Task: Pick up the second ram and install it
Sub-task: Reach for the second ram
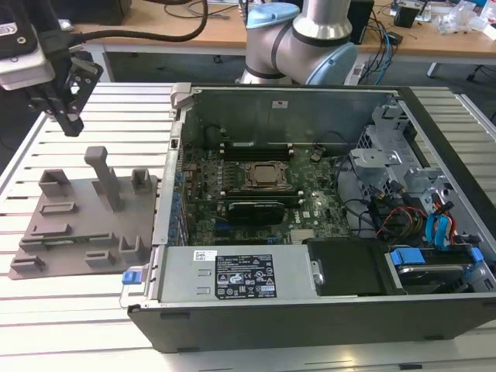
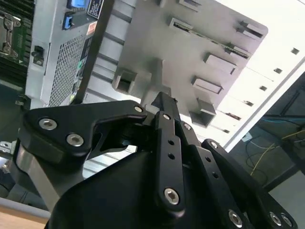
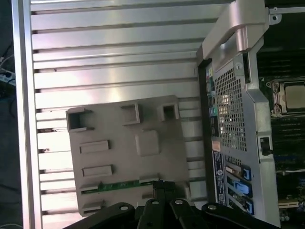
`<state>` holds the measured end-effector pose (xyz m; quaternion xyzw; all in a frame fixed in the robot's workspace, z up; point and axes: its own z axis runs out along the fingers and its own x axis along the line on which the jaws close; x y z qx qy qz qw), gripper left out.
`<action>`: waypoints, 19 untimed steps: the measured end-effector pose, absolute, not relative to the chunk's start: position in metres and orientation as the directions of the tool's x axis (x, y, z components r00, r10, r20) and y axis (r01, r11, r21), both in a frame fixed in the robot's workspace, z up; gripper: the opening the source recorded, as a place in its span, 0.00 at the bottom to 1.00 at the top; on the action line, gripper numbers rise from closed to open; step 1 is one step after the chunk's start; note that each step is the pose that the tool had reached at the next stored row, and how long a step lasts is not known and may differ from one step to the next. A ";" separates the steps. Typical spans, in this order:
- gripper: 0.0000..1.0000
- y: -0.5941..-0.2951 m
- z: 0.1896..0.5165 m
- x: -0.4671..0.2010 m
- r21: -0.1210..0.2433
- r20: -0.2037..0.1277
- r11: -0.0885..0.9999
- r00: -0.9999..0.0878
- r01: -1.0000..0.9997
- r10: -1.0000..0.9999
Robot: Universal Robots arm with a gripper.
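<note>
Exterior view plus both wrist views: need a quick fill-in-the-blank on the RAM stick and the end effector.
1. The second ram, lying in a slot of the grey holder tray, has a ____ board.
2. In the exterior view the end effector hangs above the holder tray, on that view's ____ of the open computer case.
3. The end effector is holding ____.
Missing words: green; left; nothing.

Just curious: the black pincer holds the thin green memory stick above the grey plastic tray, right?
No: the black pincer hovers above the grey plastic tray, but the thin green memory stick lies in that tray, per the first wrist view.
</note>
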<state>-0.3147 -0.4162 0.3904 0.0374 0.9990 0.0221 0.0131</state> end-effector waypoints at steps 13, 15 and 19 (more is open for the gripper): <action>0.10 -0.478 0.384 -0.353 0.045 -0.025 0.996 -0.997 0.074 0.075; 0.10 -0.482 0.384 -0.356 0.045 -0.024 0.996 -0.997 0.074 0.075; 0.10 -0.496 0.379 -0.362 0.045 -0.025 0.996 -0.997 0.074 0.075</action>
